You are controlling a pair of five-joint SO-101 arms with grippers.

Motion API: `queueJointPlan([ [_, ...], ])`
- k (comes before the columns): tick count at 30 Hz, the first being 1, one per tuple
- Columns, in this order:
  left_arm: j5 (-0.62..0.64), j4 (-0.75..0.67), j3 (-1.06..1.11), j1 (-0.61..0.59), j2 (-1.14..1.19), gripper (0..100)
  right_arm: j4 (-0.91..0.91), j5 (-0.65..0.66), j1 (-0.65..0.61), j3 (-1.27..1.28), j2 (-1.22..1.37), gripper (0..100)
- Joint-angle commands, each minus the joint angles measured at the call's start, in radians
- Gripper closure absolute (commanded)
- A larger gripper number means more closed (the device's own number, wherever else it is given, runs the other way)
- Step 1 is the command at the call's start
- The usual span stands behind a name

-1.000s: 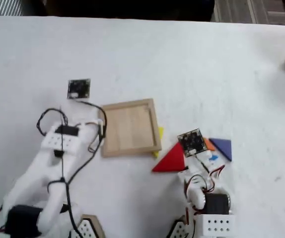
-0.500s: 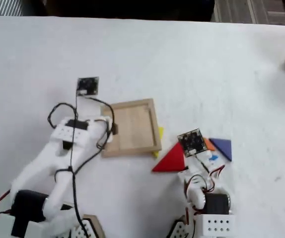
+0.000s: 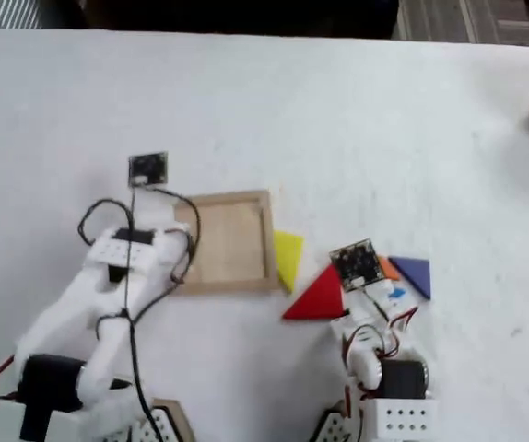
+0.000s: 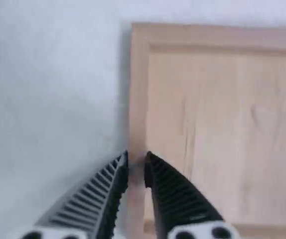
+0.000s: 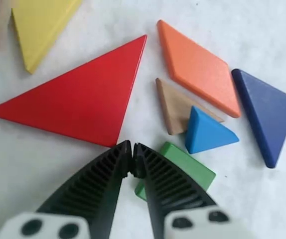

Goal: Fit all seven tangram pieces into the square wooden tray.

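Left jaws clamped on smooth wooden tray (image 4: 138,89) rim, right jaws together beside red triangle (image 5: 85,99)

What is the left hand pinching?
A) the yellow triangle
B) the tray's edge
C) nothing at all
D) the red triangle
B: the left hand grips the tray by its rim, with one finger on each side of it.
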Motion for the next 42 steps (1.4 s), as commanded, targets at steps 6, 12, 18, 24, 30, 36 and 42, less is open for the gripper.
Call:
queueJointPlan([
  [6, -0.054, 0.084, -0.002, -0.077, -0.008, 98, -0.001, -0.005, 0.008, 0.008, -0.012, 98.1],
  [12, -0.055, 0.15, -0.005, -0.191, -0.008, 98, -0.001, -0.003, 0.008, 0.008, -0.012, 98.1],
  [18, -0.203, 0.204, -0.029, -0.183, -0.01, 98, -0.001, -0.005, -0.001, 0.008, -0.012, 98.1],
  [24, -0.298, 0.219, -0.035, -0.048, -0.01, 98, -0.004, 0.002, 0.008, -0.021, -0.013, 98.1],
  [30, -0.319, 0.218, -0.035, 0.015, -0.01, 98, -0.035, 0.021, 0.008, -0.126, -0.013, 98.1],
  [36, -0.316, 0.218, -0.043, 0.013, -0.01, 98, -0.171, 0.147, 0.005, -0.135, -0.013, 98.1],
  [42, -0.264, 0.261, -0.075, -0.039, -0.01, 87, -0.237, 0.012, -0.005, -0.137, -0.004, 98.1],
])
